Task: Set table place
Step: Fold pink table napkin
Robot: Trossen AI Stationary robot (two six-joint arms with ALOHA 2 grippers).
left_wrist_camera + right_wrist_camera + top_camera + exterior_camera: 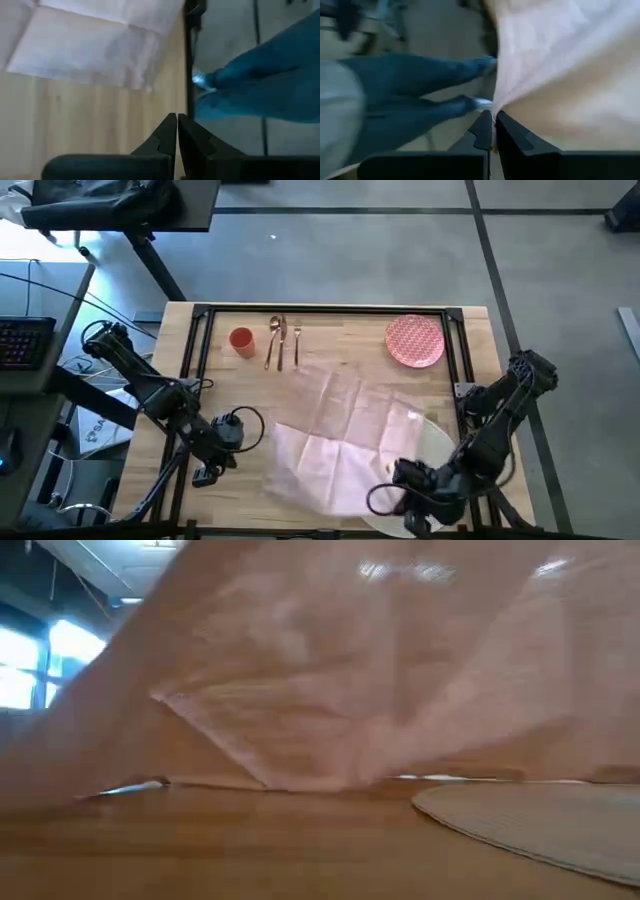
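The light-wood table [330, 340] carries the place items in two groups. Along the far edge sit the small orange-red cup [241, 340], the gold-toned cutlery [281, 340] just beside it, and, well apart toward the right far corner, the red-patterned pink plate [415, 341], which lies close to the black frame rail on that side. The beige-pink cloth napkin [345, 435] is spread unfolded over the middle and near part of the table, and its right portion overlaps the round white woven placemat [440, 442], which lies at the right near corner with its rim reaching the near table edge. The right gripper [392, 471] is at the near edge of the table, at the near right part of the napkin; in the right wrist view its fingers [512, 135] are closed to a narrow gap with a fold of napkin fabric pinched between them, and the cloth rises away from the tips in a taut sheet. In the low view the lifted napkin [380, 670] fills most of the frame above the bare wood, with the placemat [540, 815] flat at the right. The left gripper [210, 474] waits near the left near corner, clear of the napkin's left edge; its fingers [167, 135] are pressed together on nothing. Bare wood lies between the napkin and the far row of items, and beside the left gripper. A person's legs in blue trousers [410, 95] stand beyond the near table edge.
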